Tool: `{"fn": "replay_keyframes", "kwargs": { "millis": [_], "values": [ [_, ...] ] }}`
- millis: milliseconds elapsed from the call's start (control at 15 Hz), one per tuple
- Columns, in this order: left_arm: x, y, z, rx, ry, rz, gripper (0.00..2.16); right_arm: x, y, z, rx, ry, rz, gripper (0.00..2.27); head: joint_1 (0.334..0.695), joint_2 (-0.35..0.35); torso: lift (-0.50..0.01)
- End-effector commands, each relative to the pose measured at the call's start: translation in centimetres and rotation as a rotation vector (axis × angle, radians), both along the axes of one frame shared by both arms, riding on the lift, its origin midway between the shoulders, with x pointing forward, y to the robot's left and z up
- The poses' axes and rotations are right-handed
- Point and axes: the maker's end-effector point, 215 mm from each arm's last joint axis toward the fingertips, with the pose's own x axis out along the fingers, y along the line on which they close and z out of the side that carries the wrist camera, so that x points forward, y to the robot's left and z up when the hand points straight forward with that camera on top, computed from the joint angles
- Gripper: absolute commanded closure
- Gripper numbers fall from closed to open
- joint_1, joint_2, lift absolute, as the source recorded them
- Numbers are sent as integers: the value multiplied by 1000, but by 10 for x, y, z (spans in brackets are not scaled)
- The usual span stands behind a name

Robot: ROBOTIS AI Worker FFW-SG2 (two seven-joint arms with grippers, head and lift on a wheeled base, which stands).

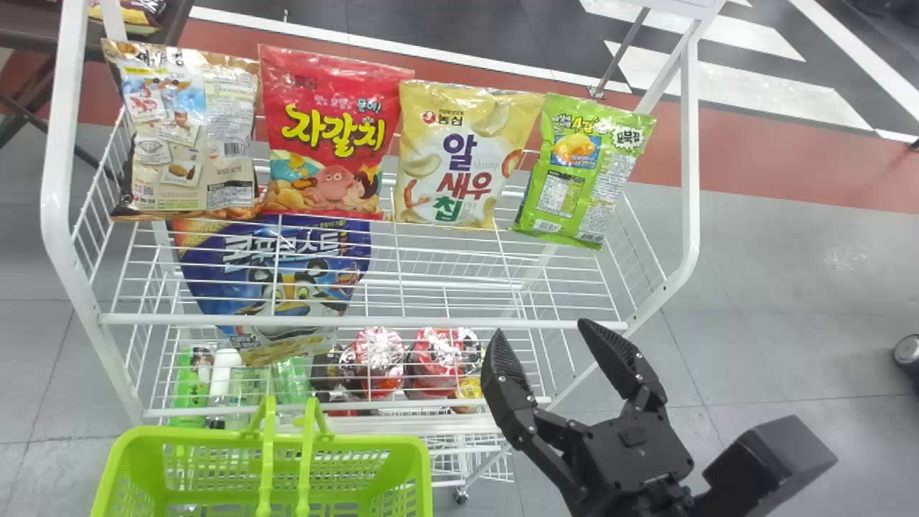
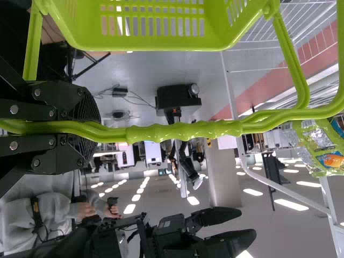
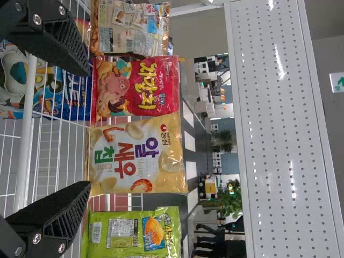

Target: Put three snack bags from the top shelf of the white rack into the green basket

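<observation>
Pick not yet made

The white rack [image 1: 359, 321] stands largest before me. Below its top shelf, outside the front edge and towards the left corner, is the green basket [image 1: 373, 444], its handles [image 2: 183, 130] clamped in my left tool [image 2: 95, 130].

Four snack bags line the top shelf's back edge: the beige bag [image 1: 222, 136] by the left corner, then the red bag [image 1: 327, 136], the yellow bag [image 1: 459, 161], and the green bag [image 1: 585, 172] towards the right corner.

My right tool [image 1: 540, 327] is open and holds nothing, just outside the front edge near its right corner. I take the step in hand to be lining up a pick, most likely of the yellow bag, though the red one beside it is also possible. I should centre on one bag, reach over the shelf, close gently on it and lift it clear of the wire before turning to the basket. Thin film could crumple or slip, and a wide finger could nudge a neighbour.
</observation>
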Motion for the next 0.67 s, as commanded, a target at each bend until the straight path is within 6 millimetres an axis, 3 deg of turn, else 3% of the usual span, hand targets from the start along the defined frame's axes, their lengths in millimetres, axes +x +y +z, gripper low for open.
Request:
{"fn": "replay_keyframes", "kwargs": {
  "millis": [0, 200, 400, 600],
  "values": [
    [-1, 0, 1, -1, 1, 0, 2145, 10, 4, 3, 9, -27, 11, 90, 695, -350, 0],
    [-2, -1, -1, 11, -1, -4, 2145, 52, 29, 16, 29, -113, 63, 83, 695, -350, 0],
    [-4, -4, -3, 17, 4, -12, 2145, 112, 81, -6, 46, -16, 148, 87, 695, -350, 0],
    [-4, -5, -4, 19, 5, -13, 2145, 165, 142, -33, 0, 122, 229, 90, 695, -252, 0]
  ]
}}
